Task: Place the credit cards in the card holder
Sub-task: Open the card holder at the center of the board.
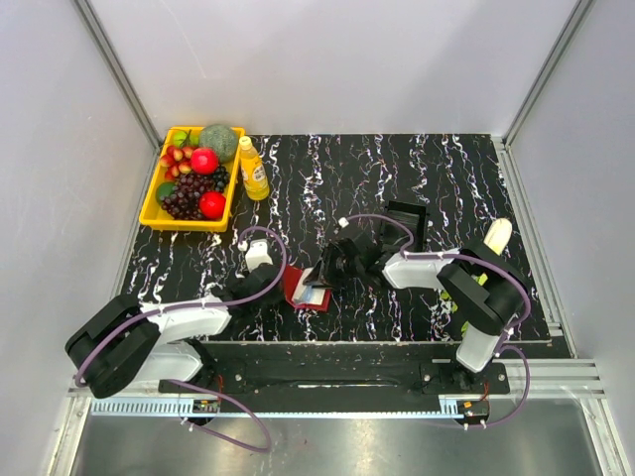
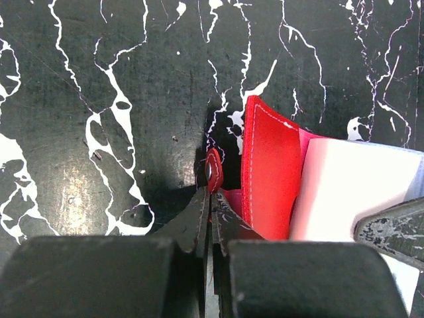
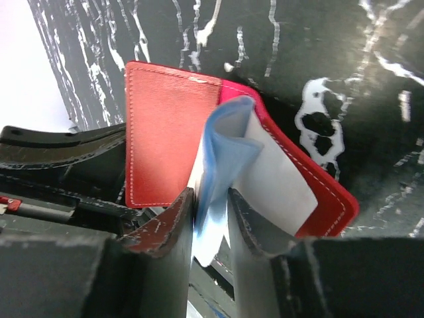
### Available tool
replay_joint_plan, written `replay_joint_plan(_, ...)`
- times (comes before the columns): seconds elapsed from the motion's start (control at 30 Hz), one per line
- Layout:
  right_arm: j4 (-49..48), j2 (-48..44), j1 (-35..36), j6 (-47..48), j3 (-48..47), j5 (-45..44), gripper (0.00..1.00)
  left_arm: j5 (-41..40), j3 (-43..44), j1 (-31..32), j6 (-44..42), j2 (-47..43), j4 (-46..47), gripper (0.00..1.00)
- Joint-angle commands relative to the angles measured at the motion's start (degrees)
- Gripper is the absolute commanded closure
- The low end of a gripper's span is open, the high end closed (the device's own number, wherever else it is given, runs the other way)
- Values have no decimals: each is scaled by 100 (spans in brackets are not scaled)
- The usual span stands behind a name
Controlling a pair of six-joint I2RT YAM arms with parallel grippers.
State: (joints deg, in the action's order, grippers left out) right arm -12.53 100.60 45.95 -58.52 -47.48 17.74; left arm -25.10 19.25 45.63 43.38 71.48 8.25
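The card holder point(image 1: 297, 286) is a red leather-look wallet lying open near the table's front middle. My left gripper point(image 2: 212, 189) is shut on a small red tab point(image 2: 213, 169) at the holder's edge, beside its upright red panel point(image 2: 271, 179). My right gripper point(image 3: 211, 202) is closed on pale blue credit cards point(image 3: 222, 149), which bend and fan between its fingers. Their far ends reach into the open card holder point(image 3: 165, 132). A whitish card point(image 3: 281, 189) lies against the holder's right panel and also shows as the whitish card point(image 2: 351, 192) in the left wrist view.
A yellow tray point(image 1: 149, 210) of fruit stands at the back left with a yellow bottle point(image 1: 253, 169) beside it. A black box-like tray point(image 1: 407, 220) lies behind the right arm. A pale long object point(image 1: 497, 238) lies at the right, and a small white object point(image 1: 258, 255) sits near the left arm.
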Motion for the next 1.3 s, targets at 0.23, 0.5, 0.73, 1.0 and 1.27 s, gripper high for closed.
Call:
replay_joint_plan(0.23, -241, 74, 274, 509, -657, 187, 51, 577, 115, -10, -145, 516, 221, 100)
replay_joint_plan(0.5, 751, 83, 274, 640, -648, -718, 59, 375, 35, -36, -92, 428, 28, 100)
replay_joint_plan(0.73, 1657, 126, 274, 956, -762, -1316, 63, 392, 88, -54, -101, 674, -16, 100)
replay_joint_plan(1.0, 2694, 390, 563, 1571, -1614, -2151, 57, 269, 386, -63, -250, -230, -815, 64)
replay_joint_plan(1.27, 3705, 1199, 696, 1835, -2380, -2459, 55, -223, 695, -115, -373, -1487, -1827, 52)
